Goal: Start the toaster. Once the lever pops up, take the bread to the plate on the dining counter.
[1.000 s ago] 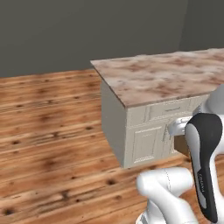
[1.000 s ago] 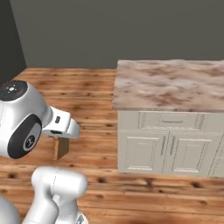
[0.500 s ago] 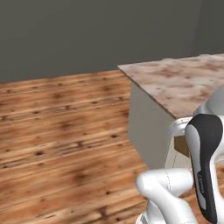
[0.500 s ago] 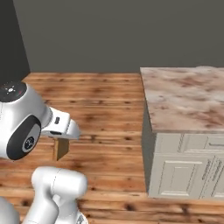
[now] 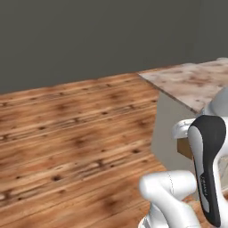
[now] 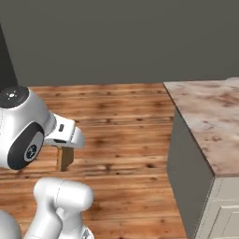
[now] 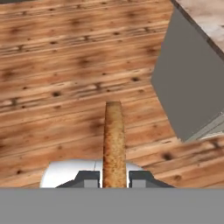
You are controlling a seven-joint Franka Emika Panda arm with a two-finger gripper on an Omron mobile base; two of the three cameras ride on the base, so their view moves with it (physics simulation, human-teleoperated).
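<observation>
Our gripper (image 7: 114, 178) clamps the bread (image 7: 113, 144) edge-on at bottom centre, above wooden floor (image 7: 65, 87); marble-topped cabinet (image 7: 192, 78) upper right

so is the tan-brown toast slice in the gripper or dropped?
In the gripper: the hand view shows the thin tan-brown bread slice edge-on, pinched between both dark fingertips, above wood floor.

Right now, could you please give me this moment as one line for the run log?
stage: carrying | gripper: shut on bread | bread: upright edge-on between fingertips, above wood floor | nearby: marble-topped cabinet | plate: not reached
</observation>
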